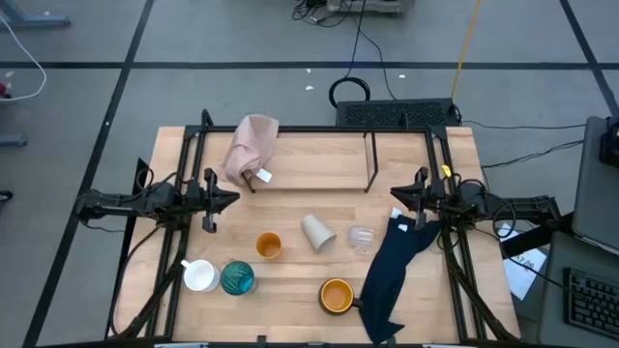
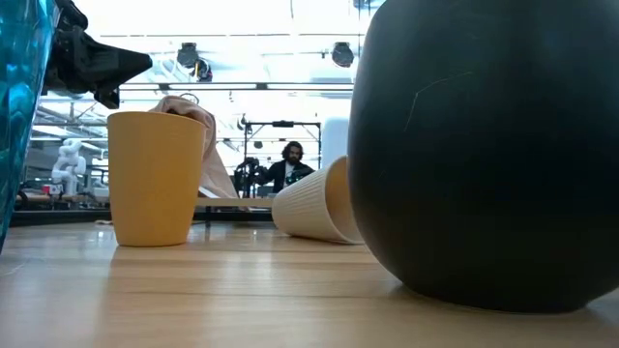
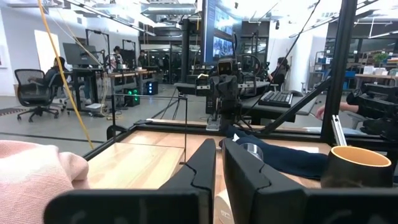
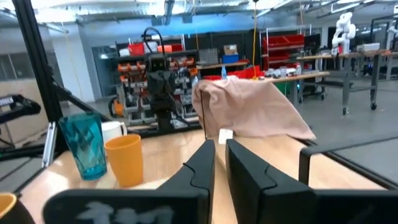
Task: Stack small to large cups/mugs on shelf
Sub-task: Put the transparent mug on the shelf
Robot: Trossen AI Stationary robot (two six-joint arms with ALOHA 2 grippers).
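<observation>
The left gripper [image 1: 230, 200] sits at the table's left edge, raised above the wood, with its fingers [image 3: 205, 165] drawn narrow, only a thin slit between them, and nothing held. Its arm lies level and stretched inward from the left frame, pointing across the table toward the other arm. The right gripper [image 1: 398, 198] mirrors it at the right edge, also raised and pointing inward, its fingers [image 4: 202, 163] nearly together and empty. Its arm reaches in level from the right frame.

Just behind the left gripper, a pink cloth [image 1: 250, 148] hangs over the near-left corner of the shelf [image 1: 371, 161], a thin black rod rack standing at the back middle of the table. No cup stands on it. Below the right gripper a navy cloth [image 1: 392, 266] lies draped down the table's right side.

The cups lie in front, between the arms. A beige cup [image 1: 317, 232] lies on its side near the centre, with a tiny clear cup [image 1: 361, 238] just to its right. A small orange cup [image 1: 268, 246] stands upright to its left. Nearer the front edge, a white mug [image 1: 200, 276] and a teal glass [image 1: 237, 278] stand side by side, and a wider black mug with an orange inside [image 1: 336, 296] stands beside the navy cloth.
</observation>
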